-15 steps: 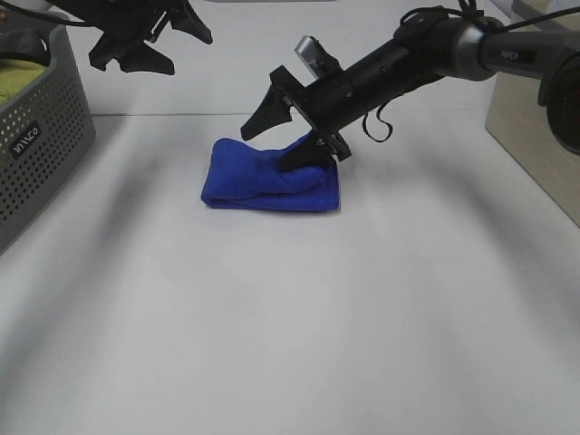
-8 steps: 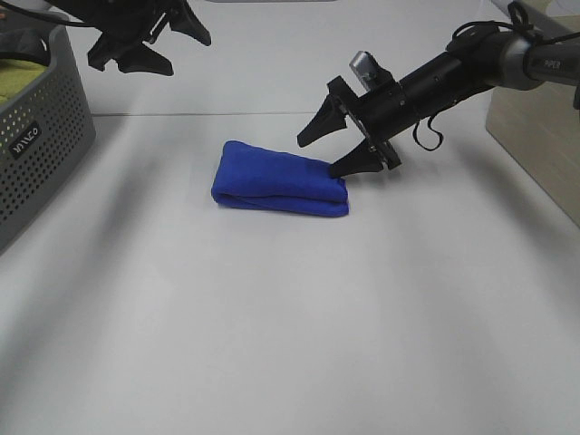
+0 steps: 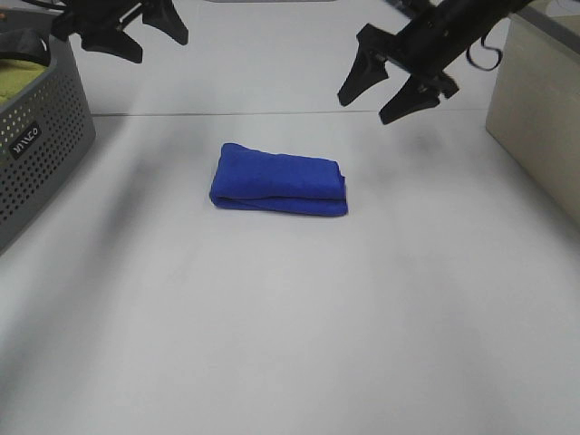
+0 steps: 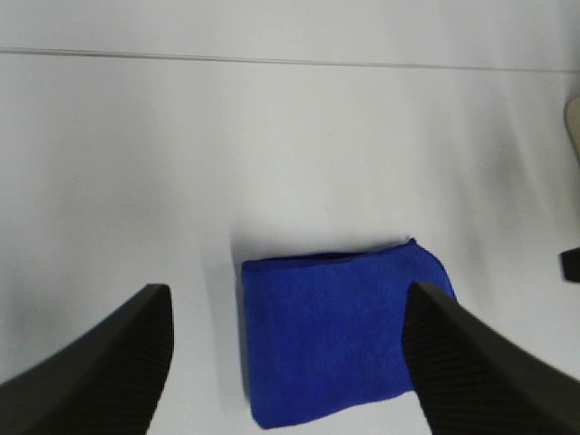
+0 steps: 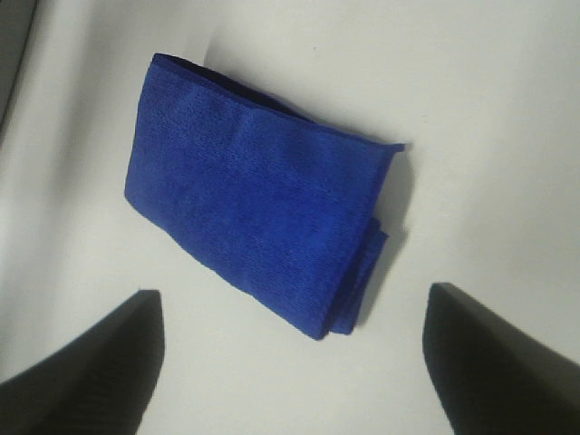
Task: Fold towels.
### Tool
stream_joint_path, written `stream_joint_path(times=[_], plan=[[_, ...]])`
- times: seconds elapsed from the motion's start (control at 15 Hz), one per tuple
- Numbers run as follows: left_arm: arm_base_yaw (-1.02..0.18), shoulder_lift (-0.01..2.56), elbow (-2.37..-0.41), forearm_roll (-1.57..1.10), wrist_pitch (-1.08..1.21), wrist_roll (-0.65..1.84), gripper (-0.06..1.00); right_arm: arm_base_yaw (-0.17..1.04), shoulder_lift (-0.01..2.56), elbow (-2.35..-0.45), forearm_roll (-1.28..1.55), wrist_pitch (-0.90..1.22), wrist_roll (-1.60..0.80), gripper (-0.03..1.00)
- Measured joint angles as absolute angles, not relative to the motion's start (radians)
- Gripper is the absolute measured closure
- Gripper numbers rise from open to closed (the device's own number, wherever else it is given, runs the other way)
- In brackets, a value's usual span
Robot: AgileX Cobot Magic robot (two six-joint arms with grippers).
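The royal-blue towel [image 3: 279, 179] lies folded into a small thick rectangle on the white table, alone and touched by nothing. It also shows in the left wrist view [image 4: 344, 337] and in the right wrist view [image 5: 258, 190]. My right gripper [image 3: 382, 92] is open and empty, raised above the table to the back right of the towel. My left gripper [image 3: 152, 36] is open and empty, high at the back left, well away from the towel. No white tag shows.
A grey perforated basket [image 3: 41, 136] with a yellow-green cloth [image 3: 20, 80] inside stands at the left edge. A beige box [image 3: 539, 109] stands at the right edge. The white table [image 3: 290, 317] stretches in front of the towel.
My right gripper has let go of the towel and pulled up and away to the back right. The towel now lies flat and folded. The left gripper has shifted slightly left.
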State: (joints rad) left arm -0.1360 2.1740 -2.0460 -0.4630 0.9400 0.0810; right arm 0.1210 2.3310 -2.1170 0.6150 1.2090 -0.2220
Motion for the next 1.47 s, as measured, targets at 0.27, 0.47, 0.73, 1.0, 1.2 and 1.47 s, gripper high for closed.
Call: stream_joint_path(times=[0.27,0.47,0.73,1.0,1.2,1.47], plan=[[-0.136,2.033,-2.046,-0.340,1.083,0.059,0.26,0.121,2.136,-2.111,0.429,1.211,-0.135,0.20],[-0.136,1.942,-2.046,-0.250,1.196,0.020,0.26,0.121,1.987,-2.036,0.396,1.212,-0.119,0.20],[-0.136,1.780,-1.978,-0.134,1.209,-0.021,0.26,0.121,1.735,-1.790,0.362,1.213,-0.118,0.20],[-0.136,1.502,-1.617,-0.119,1.210,-0.031,0.26,0.121,1.469,-1.470,0.358,1.213,-0.126,0.20],[-0.136,1.258,-1.315,-0.119,1.216,-0.034,0.26,0.121,1.252,-1.216,0.322,1.214,-0.146,0.20],[-0.136,0.894,-0.995,-0.119,1.218,-0.020,0.26,0.121,0.940,-0.899,0.214,1.215,-0.148,0.20]])
